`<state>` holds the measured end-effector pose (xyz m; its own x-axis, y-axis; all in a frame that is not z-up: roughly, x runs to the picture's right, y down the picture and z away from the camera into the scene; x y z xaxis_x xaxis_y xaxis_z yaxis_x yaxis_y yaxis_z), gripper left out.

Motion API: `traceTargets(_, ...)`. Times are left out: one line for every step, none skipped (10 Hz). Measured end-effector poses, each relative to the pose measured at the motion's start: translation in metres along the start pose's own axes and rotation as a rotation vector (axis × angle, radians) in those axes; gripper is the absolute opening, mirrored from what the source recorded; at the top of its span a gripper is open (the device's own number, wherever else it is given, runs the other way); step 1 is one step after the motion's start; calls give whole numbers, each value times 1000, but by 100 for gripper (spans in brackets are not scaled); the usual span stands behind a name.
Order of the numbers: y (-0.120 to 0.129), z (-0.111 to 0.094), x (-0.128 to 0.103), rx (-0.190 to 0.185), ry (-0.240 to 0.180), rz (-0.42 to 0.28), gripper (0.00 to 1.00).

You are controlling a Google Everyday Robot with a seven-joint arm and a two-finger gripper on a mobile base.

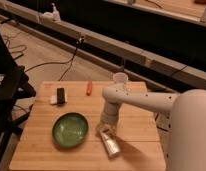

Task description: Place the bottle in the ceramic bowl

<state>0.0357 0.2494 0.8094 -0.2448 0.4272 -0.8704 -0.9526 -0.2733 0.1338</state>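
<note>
A green ceramic bowl (70, 129) sits on the wooden table (141, 125), left of centre. A clear bottle (110, 144) lies on its side near the table's front edge, right of the bowl. My gripper (105, 128) hangs from the white arm right over the bottle's upper end, at or on the bottle. Whether it grips the bottle does not show.
A red-orange stick-like item (89, 87) lies at the table's back. A small black-and-white object (59, 95) sits at the back left. A white cup (119, 79) stands behind the arm. A black chair (6, 95) is left of the table. Cables run on the floor behind.
</note>
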Motion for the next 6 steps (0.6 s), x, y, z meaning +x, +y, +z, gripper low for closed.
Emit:
traceTargets(0, 2, -2, -5, 3, 2, 36)
traceTargets(0, 2, -3, -12, 2, 7, 28)
traceTargets(-1, 1, -6, -24, -2, 16, 18)
traceTargets(0, -4, -10, -56, -13, 49, 6)
traceTargets(2, -16, -14, -105, -33, 85, 1)
traceTargets(4, -31, -17, -163, -56, 122, 0)
